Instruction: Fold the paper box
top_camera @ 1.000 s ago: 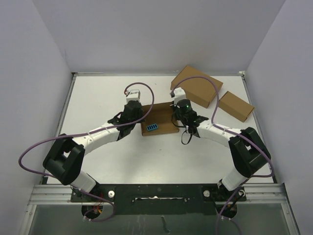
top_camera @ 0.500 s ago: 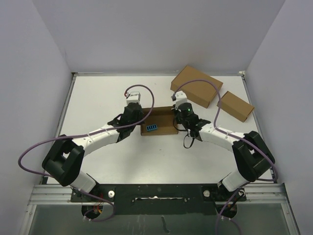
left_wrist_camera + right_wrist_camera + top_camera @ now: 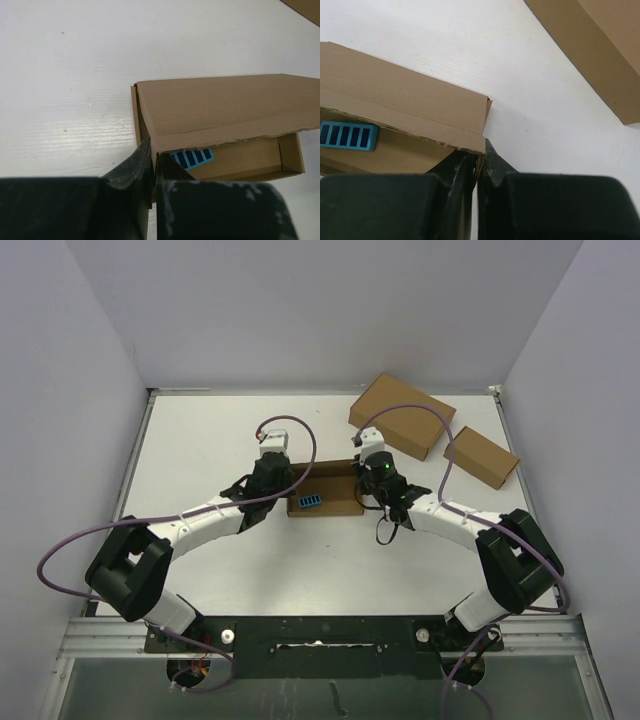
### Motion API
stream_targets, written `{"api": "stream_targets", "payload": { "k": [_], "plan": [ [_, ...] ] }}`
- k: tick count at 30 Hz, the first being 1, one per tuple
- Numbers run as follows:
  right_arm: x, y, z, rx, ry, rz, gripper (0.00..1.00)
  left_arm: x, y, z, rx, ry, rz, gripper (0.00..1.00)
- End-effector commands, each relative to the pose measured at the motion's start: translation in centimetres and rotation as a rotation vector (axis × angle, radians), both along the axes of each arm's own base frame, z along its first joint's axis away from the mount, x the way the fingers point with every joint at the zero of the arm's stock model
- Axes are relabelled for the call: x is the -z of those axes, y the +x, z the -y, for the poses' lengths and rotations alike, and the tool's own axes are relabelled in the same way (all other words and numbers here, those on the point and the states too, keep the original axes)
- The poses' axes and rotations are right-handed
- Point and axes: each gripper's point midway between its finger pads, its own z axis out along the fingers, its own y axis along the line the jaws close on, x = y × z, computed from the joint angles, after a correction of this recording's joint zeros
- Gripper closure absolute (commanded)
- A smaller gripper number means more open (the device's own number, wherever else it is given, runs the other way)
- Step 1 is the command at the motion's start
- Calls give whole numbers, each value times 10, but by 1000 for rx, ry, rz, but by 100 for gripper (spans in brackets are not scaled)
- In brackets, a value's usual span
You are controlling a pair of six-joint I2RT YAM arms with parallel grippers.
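Observation:
The paper box [image 3: 325, 496] lies mid-table between the two arms, brown, its lid [image 3: 225, 107] tilted over the open tray. A blue striped label [image 3: 192, 157] shows inside. My left gripper [image 3: 154, 160] is shut on the box's left side wall at the lid corner. My right gripper [image 3: 480, 162] is shut on the box's right side wall under the lid's corner [image 3: 470, 125]. In the top view the left gripper [image 3: 283, 490] and right gripper [image 3: 366, 490] sit at the box's two ends.
The largest brown box [image 3: 402, 415] lies at the back right, its edge also in the right wrist view [image 3: 590, 45]. The smallest narrow brown box [image 3: 482, 456] lies right of it. White walls ring the table.
Both grippers have barely moved. The lid has come down further over the tray, hiding more of the inside.

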Motion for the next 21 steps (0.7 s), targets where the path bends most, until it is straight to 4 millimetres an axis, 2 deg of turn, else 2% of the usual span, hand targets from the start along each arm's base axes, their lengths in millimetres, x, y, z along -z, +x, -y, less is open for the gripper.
{"api": "stream_targets", "payload": {
  "k": [1,12,15,21],
  "plan": [
    [11,-10,-37,-139,42,-39,100,-31,-8,30,109,-105,49,100],
    [-14,31,-66,-194,58,123,100,-53,20,-3,41,-69,156,100],
    [-17,41,-73,-199,78,147,100,-53,25,-12,34,-45,177,100],
    [-3,44,-83,-196,127,108,100,-55,24,-21,53,-11,218,100]
  ]
}}
